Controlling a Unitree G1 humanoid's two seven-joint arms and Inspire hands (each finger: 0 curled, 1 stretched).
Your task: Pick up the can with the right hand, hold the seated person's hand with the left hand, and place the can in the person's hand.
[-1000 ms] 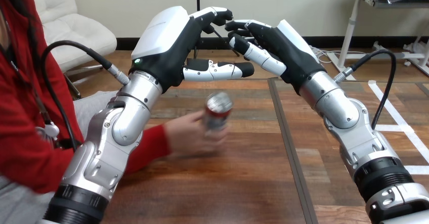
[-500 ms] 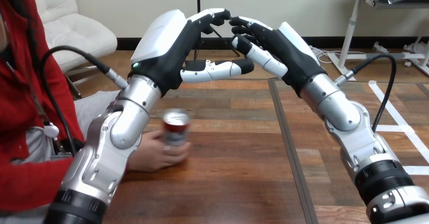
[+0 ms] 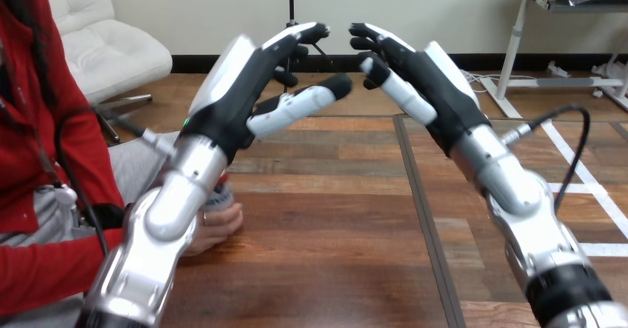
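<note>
Head view: left hand (image 3: 248, 91) and right hand (image 3: 422, 84) hover upper centre, fingers extended, empty. The can (image 3: 220, 196) sits lower left in the person's hand (image 3: 221, 226), mostly hidden behind the left forearm (image 3: 178, 202). It is probably light, rigid and slick; grip its sides.

The wooden table (image 3: 333, 261) carries the person's hand (image 3: 221, 224) — resting on it near its left edge.

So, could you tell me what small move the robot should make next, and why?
Probably draw both arms back and lower them. The left hand and right hand hang open and empty above the table, while the person's hand at the view's left seems to hold the can, mostly hidden behind the left forearm. The handover looks done.
</note>
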